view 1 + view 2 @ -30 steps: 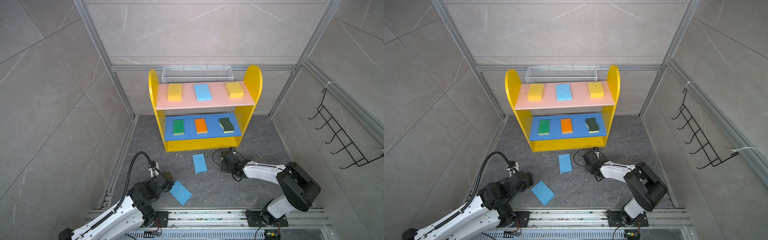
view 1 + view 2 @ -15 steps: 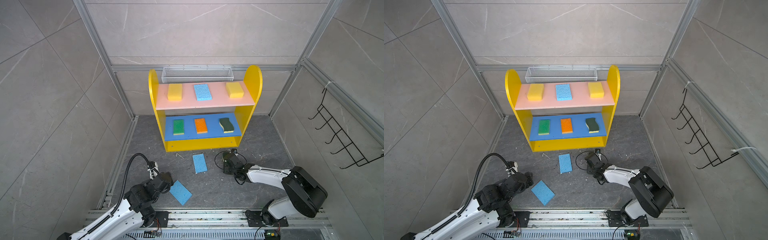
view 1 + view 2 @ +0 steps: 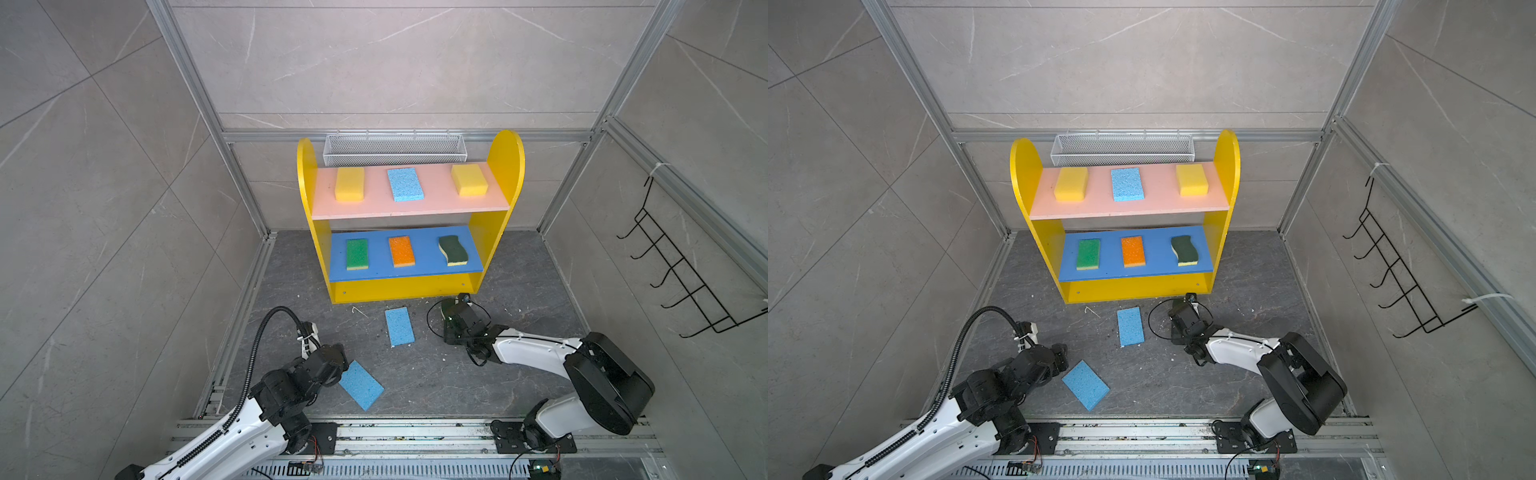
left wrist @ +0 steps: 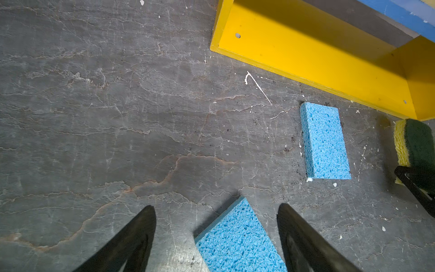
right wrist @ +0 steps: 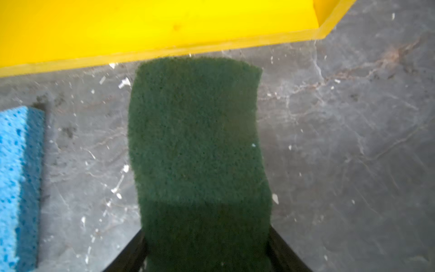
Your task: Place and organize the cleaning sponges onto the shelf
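Observation:
The shelf [image 3: 505, 166] holds two yellow sponges and a light blue one on its pink board. A bright green, an orange and a wavy dark green sponge lie on its blue board. On the floor, my left gripper [image 4: 216, 207] stands open over the corner of a light blue sponge [image 4: 237, 242], seen in both top views [image 3: 361, 385] [image 3: 1086, 384]. Another light blue sponge [image 3: 399, 326] lies before the shelf. My right gripper [image 5: 206, 232] is closed on the near end of a dark green sponge [image 5: 197, 141], which it holds just above the floor by the shelf's base.
A white mesh basket [image 3: 395, 148] hangs behind the shelf top. A black wire hook rack [image 3: 685, 282] is on the right wall. A metal rail [image 3: 415, 432] runs along the front. The right arm's cable loop [image 3: 432, 320] lies near the middle blue sponge.
The right arm's elbow has swung to the right while its gripper rose a little near the shelf base. The left arm shifted slightly. Both pairs of jaws stayed as they were. Only the held sponge moved.

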Controlling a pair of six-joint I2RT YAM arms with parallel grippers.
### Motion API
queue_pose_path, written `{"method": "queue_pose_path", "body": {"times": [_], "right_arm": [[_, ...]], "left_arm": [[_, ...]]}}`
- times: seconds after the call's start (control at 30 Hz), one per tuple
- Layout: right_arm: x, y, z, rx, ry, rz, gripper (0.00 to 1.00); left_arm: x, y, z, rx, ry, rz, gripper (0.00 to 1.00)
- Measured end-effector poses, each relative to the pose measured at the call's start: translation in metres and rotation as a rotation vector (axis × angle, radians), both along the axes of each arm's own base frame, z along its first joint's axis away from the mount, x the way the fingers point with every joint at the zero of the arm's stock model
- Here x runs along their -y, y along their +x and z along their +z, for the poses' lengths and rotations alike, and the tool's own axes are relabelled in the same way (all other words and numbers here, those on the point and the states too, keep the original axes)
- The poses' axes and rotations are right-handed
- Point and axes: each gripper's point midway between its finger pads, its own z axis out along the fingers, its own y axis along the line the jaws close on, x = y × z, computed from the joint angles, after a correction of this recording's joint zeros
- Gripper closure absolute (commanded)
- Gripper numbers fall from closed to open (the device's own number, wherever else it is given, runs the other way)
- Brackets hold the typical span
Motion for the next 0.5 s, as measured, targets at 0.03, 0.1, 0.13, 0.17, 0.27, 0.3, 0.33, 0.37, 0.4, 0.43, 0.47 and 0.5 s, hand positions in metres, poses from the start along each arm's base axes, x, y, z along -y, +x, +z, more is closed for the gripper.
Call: {"method": "queue_pose_path", "body": {"times": [0.03,0.1,0.13,0.17,0.27,0.3,0.33,0.37,0.4,0.43,0.47,0.5], "right_arm": [[-0.002,0.004,0.001,0.007,0.004,-0.001,0.36],[-0.007,0.011,0.003,0.019,0.009,-0.003,0.36],[-0.010,0.015,0.003,0.026,0.011,-0.005,0.36],[-0.012,0.019,0.004,0.033,0.013,-0.008,0.36],[-0.017,0.029,0.006,0.059,0.021,-0.015,0.36],[-0.018,0.031,0.007,0.068,0.022,-0.018,0.36],[-0.018,0.033,0.008,0.077,0.023,-0.023,0.36],[-0.018,0.035,0.009,0.084,0.021,-0.028,0.36],[-0.018,0.038,0.011,0.093,0.022,-0.033,0.36],[-0.017,0.041,0.013,0.101,0.021,-0.041,0.36],[-0.016,0.043,0.014,0.109,0.021,-0.048,0.36],[-0.015,0.046,0.016,0.116,0.021,-0.056,0.36]], "left_arm": [[0.000,0.001,0.000,0.004,0.000,0.000,0.16],[0.001,0.002,0.000,0.010,0.000,-0.002,0.16],[0.002,0.002,0.000,0.012,0.002,-0.004,0.16],[0.002,0.003,-0.001,0.012,0.003,-0.005,0.16],[0.002,0.004,-0.004,0.017,0.004,-0.006,0.16],[0.002,0.003,-0.005,0.015,0.006,-0.006,0.16],[0.002,0.003,-0.007,0.014,0.008,-0.006,0.16],[0.002,0.003,-0.008,0.013,0.009,-0.006,0.16],[0.001,0.003,-0.009,0.011,0.011,-0.006,0.16],[0.001,0.003,-0.010,0.010,0.013,-0.006,0.16],[0.001,0.003,-0.010,0.011,0.012,-0.006,0.16],[0.002,0.003,-0.010,0.012,0.010,-0.006,0.16]]}}
